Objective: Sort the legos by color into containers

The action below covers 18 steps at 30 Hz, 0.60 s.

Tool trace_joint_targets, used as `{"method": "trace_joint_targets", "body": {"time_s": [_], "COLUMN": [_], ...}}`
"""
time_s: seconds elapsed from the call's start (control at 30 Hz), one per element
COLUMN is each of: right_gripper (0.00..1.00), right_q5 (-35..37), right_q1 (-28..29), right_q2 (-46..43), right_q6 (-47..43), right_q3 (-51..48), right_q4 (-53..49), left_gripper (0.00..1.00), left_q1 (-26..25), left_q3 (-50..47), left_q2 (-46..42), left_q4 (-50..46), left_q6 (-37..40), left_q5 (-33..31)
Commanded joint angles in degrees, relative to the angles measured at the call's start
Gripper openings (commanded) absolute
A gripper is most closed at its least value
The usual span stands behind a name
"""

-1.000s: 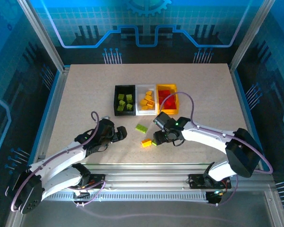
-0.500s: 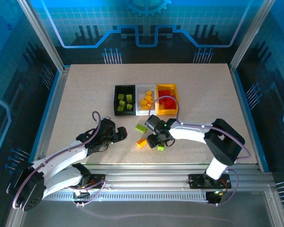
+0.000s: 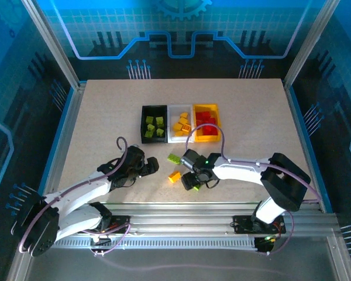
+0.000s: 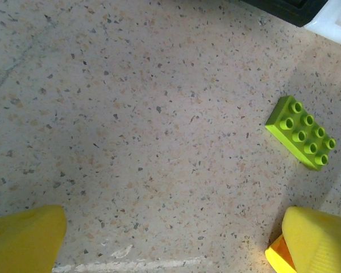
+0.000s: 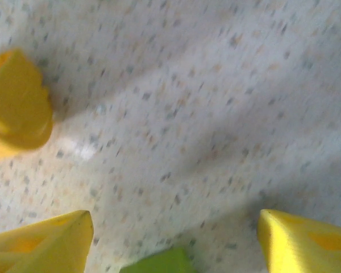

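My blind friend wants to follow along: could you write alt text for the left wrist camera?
A lime green brick with eight studs lies flat on a speckled table. The open left claw shows two yellow fingertips in the bottom corners, an orange brick peeking out beside one.

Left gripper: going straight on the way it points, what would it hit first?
Probably the bare table: nothing lies between the left gripper's open fingers. The green lego sits off to one side.
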Motion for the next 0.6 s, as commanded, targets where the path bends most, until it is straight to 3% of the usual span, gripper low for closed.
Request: {"method": "trace_joint_targets", "body": {"time_s": [0.0,0.23,0.4,0.57], "right_gripper": [0.77,0.64,0.41,0.31], "right_q5": [-0.48,0.37,1.08,2.72], "right_q1": [1.71,2.18,2.23,1.76], "right_q2": [-0.7,1.89,-0.15,-5.09], "right_q6": [4.5,5.0,2.9,-0.92], "right_q3": [-3.03,-4.46,-1.64,4.89], "right_q4": [-2.53,1.21,-1.09,-4.65], "left_gripper": [0.99,0.99,0.99,0.99], "left_q1": [0.18,0.13,0.18,0.25], "left_q3": [0.97,0.94,1.15,-0.08], "left_q2": [0.79,1.5,1.13,-0.52], "left_q4": [2.06,2.24,1.45,0.6], "left_q6": [-0.7,-0.31,0.06,-0.27], "left_q5": [1.48,1.54,1.15,-1.27]}}
